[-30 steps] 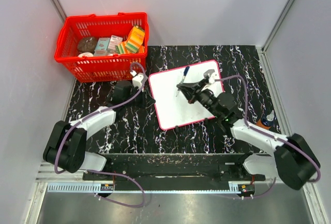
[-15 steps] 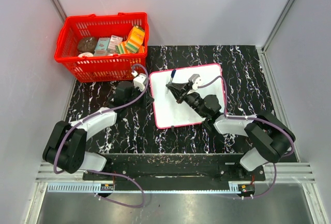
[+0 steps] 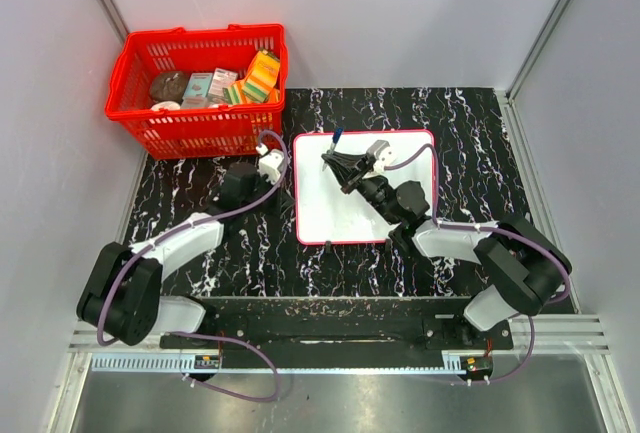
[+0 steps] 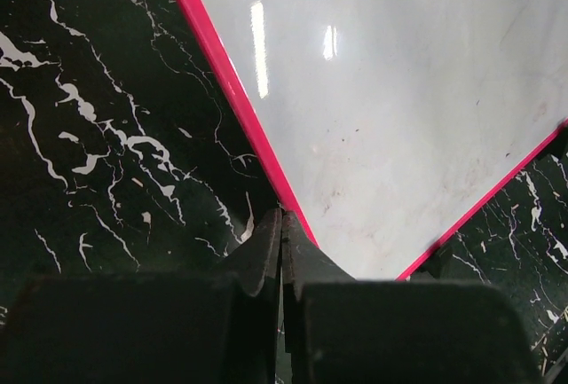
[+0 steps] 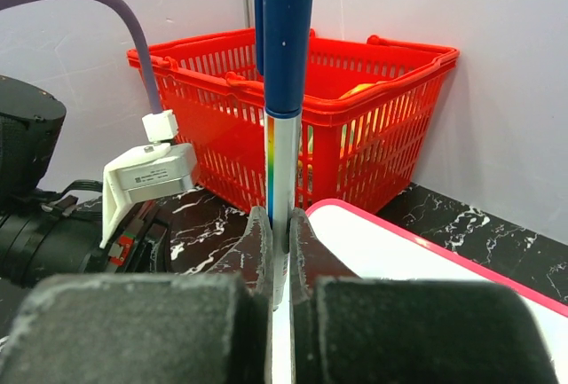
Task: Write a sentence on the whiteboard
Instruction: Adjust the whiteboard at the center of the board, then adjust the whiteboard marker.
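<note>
The whiteboard lies flat on the black marbled table, its red frame square to the table edges. Its white surface shows no blue sentence in any view. My right gripper is over the board's upper left part, shut on a marker that stands upright. In the right wrist view the marker has a blue upper part and a silver barrel between my fingers. My left gripper is shut, with nothing between its fingers. In the left wrist view its tip hovers over the board's red left frame.
A red basket holding sponges and small boxes stands at the back left, just beyond the board's corner; it also shows in the right wrist view. The left arm's wrist camera is close to the marker. Grey walls close in both sides.
The board has turned from tilted to square. My right gripper moved left and back with the marker to the board's upper left. My left gripper stays at the board's left edge.
</note>
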